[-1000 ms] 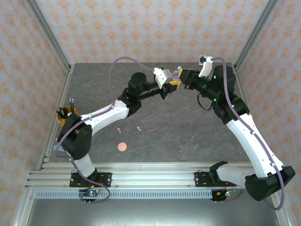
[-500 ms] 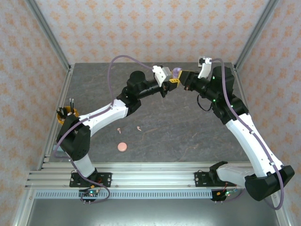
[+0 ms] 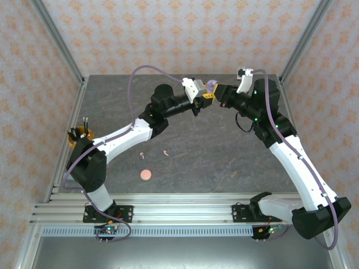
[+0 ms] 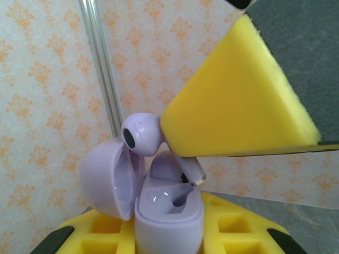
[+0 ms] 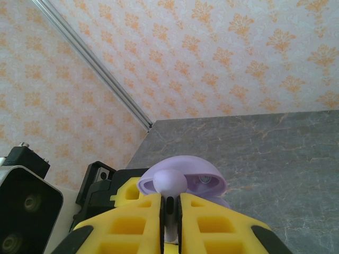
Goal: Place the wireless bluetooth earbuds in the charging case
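Bright, even light comes from overhead, and shadows on the grey desk (image 3: 224,157) are faint and soft. Small glossy highlights sit on the purple case (image 4: 167,217). Close to the right wrist lens, the purple earbud (image 5: 169,184) looks slightly soft, while the wallpaper (image 5: 238,53) is sharp.

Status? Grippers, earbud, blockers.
Left gripper shut on open pale purple round case. Right gripper shut on pale purple earbud, stem at slot, unseated. No blocker seen.

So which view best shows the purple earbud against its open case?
Left wrist: the purple earbud shows head and stem, tip at the slot of the open case. Right wrist shows its rounded head pinched in the right gripper's jaws, stem mostly hidden. Top external gives a tiny purple speck.
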